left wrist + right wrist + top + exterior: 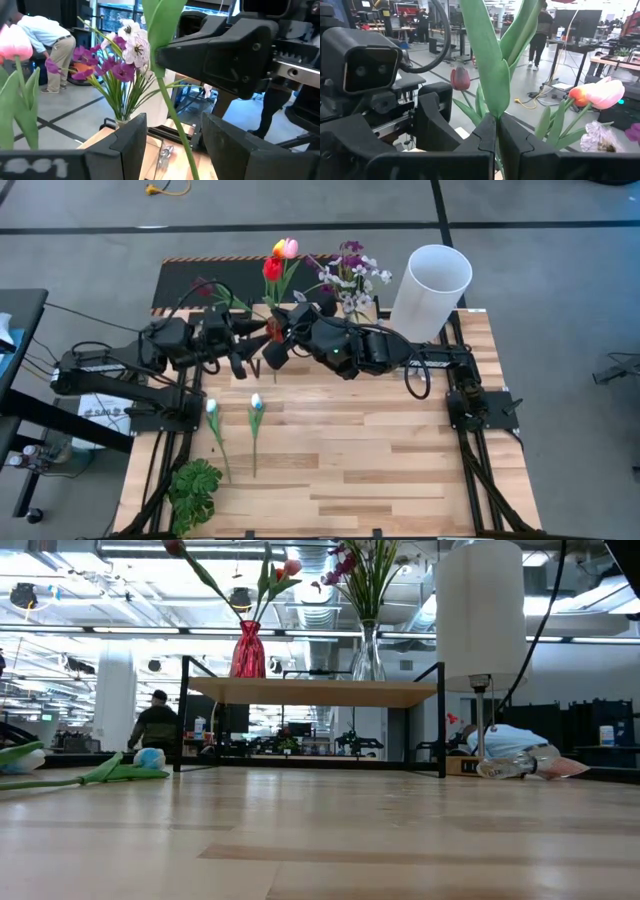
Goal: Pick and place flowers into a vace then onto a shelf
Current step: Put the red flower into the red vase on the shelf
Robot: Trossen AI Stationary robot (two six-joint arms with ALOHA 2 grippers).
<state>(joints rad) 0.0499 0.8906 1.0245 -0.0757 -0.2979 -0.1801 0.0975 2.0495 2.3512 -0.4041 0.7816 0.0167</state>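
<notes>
My right gripper point(497, 122) is shut on a red tulip point(272, 268), high above the table's far middle point(272, 340). My left gripper point(175, 135) is open just left of it point(248, 365); its fingers stand on either side of the same green stem point(176, 125), lower down, without touching. Behind them the shelf point(310, 691) carries a red vase point(248, 652) with pink, orange and maroon tulips and a glass vase point(368, 655) with the purple and white blossoms point(350, 270). Two pale tulips point(212, 420) point(256, 415) lie flat on the table. My right gripper pinches the red tulip between its two fingers where a long leaf point(492, 85) joins the stem, partway along it. The fingers lie across the stem, coming from the table's right. The tulip is lifted clear and stands steeply, head leaning toward the far edge.
A tall white cylinder point(432, 285) stands at the far right corner. A flowerless leafy plant point(195, 490) lies at the near left corner. A black panel with a striped edge point(190, 280) lies far left. The wooden table's near middle point(380, 470) is bare. People stand in the room beyond.
</notes>
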